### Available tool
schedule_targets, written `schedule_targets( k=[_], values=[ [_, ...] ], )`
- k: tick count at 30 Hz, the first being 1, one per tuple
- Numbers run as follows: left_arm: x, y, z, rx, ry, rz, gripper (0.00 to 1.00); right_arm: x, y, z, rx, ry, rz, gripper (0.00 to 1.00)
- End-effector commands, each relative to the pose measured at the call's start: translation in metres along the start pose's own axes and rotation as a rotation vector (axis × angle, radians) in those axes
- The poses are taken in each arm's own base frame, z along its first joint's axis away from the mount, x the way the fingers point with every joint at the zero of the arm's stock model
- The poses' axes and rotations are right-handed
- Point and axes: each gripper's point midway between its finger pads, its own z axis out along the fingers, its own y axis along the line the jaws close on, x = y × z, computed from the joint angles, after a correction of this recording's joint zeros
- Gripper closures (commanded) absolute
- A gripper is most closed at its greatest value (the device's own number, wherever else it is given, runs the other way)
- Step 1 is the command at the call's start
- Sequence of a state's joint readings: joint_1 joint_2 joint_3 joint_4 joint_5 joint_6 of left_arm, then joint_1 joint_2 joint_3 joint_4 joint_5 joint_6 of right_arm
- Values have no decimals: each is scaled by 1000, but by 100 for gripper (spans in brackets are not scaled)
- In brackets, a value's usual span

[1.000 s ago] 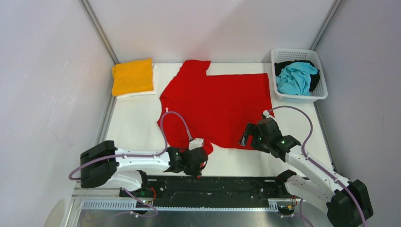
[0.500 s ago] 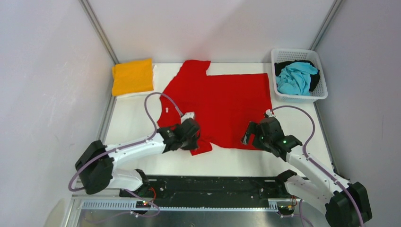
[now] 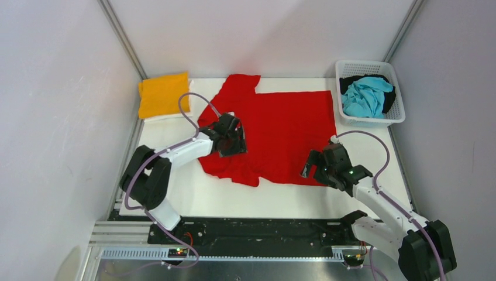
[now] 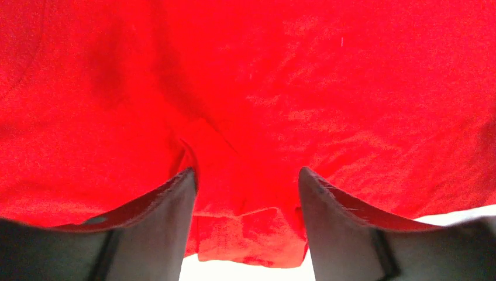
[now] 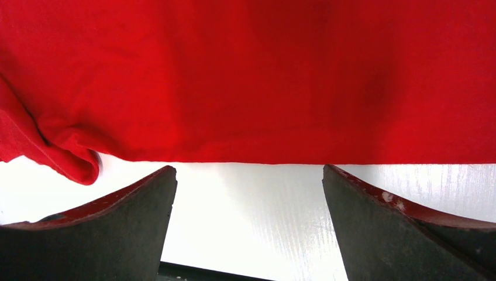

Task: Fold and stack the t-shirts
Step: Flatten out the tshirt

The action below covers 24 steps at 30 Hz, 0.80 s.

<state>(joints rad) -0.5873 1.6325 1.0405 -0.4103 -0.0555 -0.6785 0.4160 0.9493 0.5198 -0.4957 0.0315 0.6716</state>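
The job looks less than half done, judging by how things lie. Five shirts show, one of each colour. The orange-yellow t-shirt [image 3: 164, 93] lies folded at the far left corner of the desk [image 3: 169, 152] on top of a folded white t-shirt [image 3: 169, 116], of which only an edge shows, so two are stacked. The red t-shirt [image 3: 281, 132] lies mostly flat across the middle of the desk, its near left part turned over. The left fingers [image 3: 233, 142] sit over its left side, opening over a bunched fold of red cloth. The right fingers [image 3: 313, 167] hover wide apart and empty just off its near hem. The turquoise t-shirt [image 3: 364, 96] and black t-shirt [image 3: 351, 80] lie crumpled in the single basket [image 3: 369, 122] at the far right, not yet folded.
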Motion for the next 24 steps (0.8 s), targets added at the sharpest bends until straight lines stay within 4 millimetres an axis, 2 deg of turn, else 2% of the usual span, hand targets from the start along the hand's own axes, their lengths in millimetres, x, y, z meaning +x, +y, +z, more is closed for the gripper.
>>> schedule_targets(
  k=[1, 3, 4, 5, 6, 7, 9, 14, 17, 20, 23, 24],
  values=[
    [-7, -9, -10, 68, -3, 30, 24, -5, 2, 2, -15, -15, -10, 0],
    [3, 2, -19, 56, -13, 17, 19, -5, 1, 1, -13, -17, -11, 1],
    [-2, 1, -33, 73, -54, 10, 16, -5, 1, 1, -11, -18, -12, 1],
    [8, 13, -33, 43, -55, -5, 14, -6, 0, 1, -7, -20, -12, 1],
    [7, 11, -48, 66, -94, -10, 8, -6, -1, 1, -5, -20, -14, 1],
    [12, 17, -58, 68, -122, -24, 4, -6, -2, 2, 0, -20, -16, 1],
    [24, 22, -69, 80, -149, -33, 1, -6, -3, 2, 6, -21, -18, 0],
    [56, 21, -79, 118, -160, -46, 0, -4, -4, 5, 5, -13, -19, 1],
    [71, 19, -71, 127, -144, -78, 1, -2, -4, 5, 3, -7, -20, 1],
    [76, 19, -60, 113, -130, -104, 10, -1, -3, 5, -1, -5, -20, 1],
    [79, 20, -45, 84, -116, -114, 29, 0, -4, 4, -3, -7, -18, 1],
    [81, 21, -39, 69, -101, -111, 32, 0, -4, 4, -5, -9, -18, 1]
  ],
)
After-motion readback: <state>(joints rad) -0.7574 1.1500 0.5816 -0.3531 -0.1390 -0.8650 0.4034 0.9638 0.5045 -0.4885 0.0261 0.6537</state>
